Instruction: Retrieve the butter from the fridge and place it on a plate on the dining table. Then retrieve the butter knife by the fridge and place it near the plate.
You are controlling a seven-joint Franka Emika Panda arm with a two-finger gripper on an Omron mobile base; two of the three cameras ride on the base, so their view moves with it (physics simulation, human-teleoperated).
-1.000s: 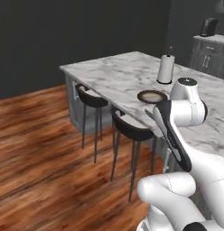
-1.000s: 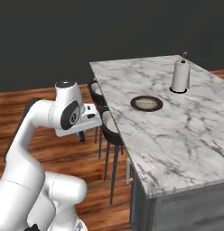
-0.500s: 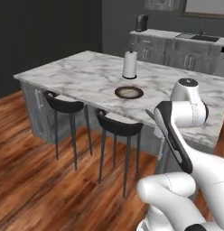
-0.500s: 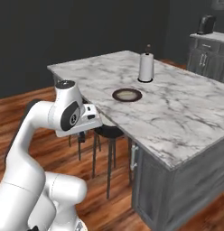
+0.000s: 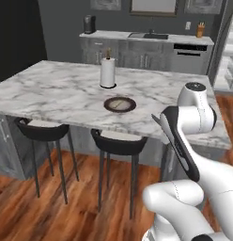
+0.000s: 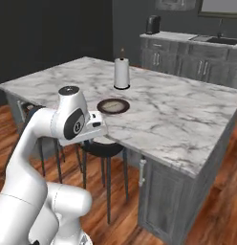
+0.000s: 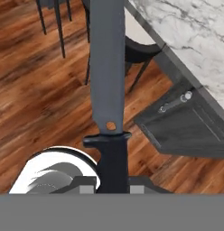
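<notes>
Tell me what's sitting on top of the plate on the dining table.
A small pale stick, the butter, lies across the plate. The plate's centre is visible around it.

The large island worktop (image 5: 52,89) has a white-and-grey veined marble top on a grey panelled base. Near its middle lies a round flat plate with a dark brown rim and a pale greyish centre (image 5: 120,104), and on that centre lies a small thin pale stick of butter (image 5: 120,104). Just behind the plate an upright white paper-towel roll on a dark holder (image 5: 107,72) stands on the marble. Two black-backed, pale-seated bar stools (image 5: 119,141) stand on the reddish-brown wooden plank floor (image 5: 38,216), tucked under the worktop's near edge.
</notes>
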